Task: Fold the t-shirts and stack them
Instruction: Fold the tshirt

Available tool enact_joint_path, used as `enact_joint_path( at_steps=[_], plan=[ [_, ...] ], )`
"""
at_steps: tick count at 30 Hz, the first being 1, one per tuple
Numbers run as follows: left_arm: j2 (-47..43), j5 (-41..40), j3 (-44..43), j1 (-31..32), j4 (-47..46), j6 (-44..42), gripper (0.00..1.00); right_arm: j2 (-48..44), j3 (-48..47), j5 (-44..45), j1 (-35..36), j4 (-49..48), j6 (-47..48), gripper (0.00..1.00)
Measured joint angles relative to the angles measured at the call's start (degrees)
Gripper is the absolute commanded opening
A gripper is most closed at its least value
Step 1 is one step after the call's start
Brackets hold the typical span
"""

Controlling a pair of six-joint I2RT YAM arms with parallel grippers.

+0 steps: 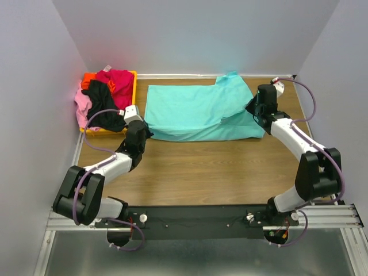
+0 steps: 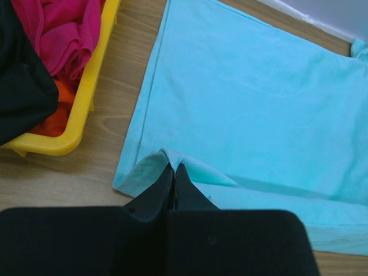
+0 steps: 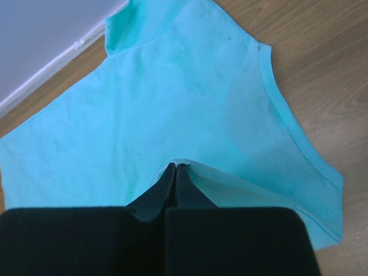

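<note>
1. Bolted to the mounting rail at the near edge of the bench, both arms reached toward the far half.
2. The left gripper sat at the near-left corner of the turquoise t-shirt. Its jaws were pressed together on a small raised fold of the hem.
3. The right gripper was at the shirt's right side, just below the sleeve. Its jaws were likewise closed, pinching the edge of the upper cloth layer, and a paler strip of cloth showed beside the tips.
4. The turquoise t-shirt lay spread mostly flat across the far middle of the bench. One sleeve pointed toward the far edge at its right end, and a doubled band ran along its near side.
5. A yellow-orange plastic bin stood in the far-left corner, just beside the shirt's left edge, with a strip of bare wood between them.
6. Heaped in the bin were:
   - the magenta-red t-shirt, on top toward the far side;
   - the black t-shirt, draped over the near side;
   - the pink t-shirt, hanging over the left rim;
   - the orange t-shirt, showing at the far-left corner and low under the black one.
</note>
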State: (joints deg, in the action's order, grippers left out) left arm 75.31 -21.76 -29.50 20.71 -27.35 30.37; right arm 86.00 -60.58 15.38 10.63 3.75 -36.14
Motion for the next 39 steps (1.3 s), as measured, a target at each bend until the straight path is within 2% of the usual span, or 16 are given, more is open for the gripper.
enact_joint_path(
  at_steps=[11,23,24,26,28,29,30,32,33,35,39],
  plan=[
    [8.44,1.03,-5.31,-3.04,-1.33,-0.85,0.0,15.04,-10.62,-0.42,0.0,-0.72,2.82,0.01],
    [15.69,1.64,-11.17,-3.78,-1.68,-1.81,0.0,24.28,-19.1,-1.27,0.0,-0.7,5.33,0.01],
    [16.04,1.62,-11.61,-3.78,-1.66,-1.86,0.0,24.74,-19.54,-1.25,0.0,-0.79,5.42,0.01],
    [16.65,1.62,-12.57,-3.82,-1.44,-1.88,0.0,25.66,-20.39,-1.29,0.02,-0.79,5.7,0.11],
    [17.09,1.6,-13.64,-3.87,-0.76,-1.9,0.1,26.53,-21.18,-1.66,0.0,-0.74,6.05,0.23],
    [17.18,1.55,-14.16,-3.89,-0.35,-1.97,0.16,26.75,-21.51,-1.77,0.0,-0.68,6.25,0.4],
    [17.18,1.4,-14.56,-3.87,0.24,-2.03,0.56,26.88,-21.84,-2.21,0.0,-0.68,6.51,0.49],
    [17.11,0.83,-15.17,-3.89,1.18,-2.34,0.84,26.82,-22.25,-2.95,0.0,-0.7,6.86,0.7],
    [16.98,0.55,-15.19,-3.89,1.53,-2.16,0.9,26.73,-22.45,-3.15,0.0,-0.72,7.15,0.73],
    [16.13,-0.09,-15.13,-3.93,2.99,-2.67,0.96,26.29,-22.47,-3.32,0.0,-0.63,7.26,0.76],
    [12.41,-0.96,-14.47,-4.13,4.44,-2.91,0.98,22.12,-19.69,-3.93,0.0,-0.68,7.8,0.77]
  ],
)
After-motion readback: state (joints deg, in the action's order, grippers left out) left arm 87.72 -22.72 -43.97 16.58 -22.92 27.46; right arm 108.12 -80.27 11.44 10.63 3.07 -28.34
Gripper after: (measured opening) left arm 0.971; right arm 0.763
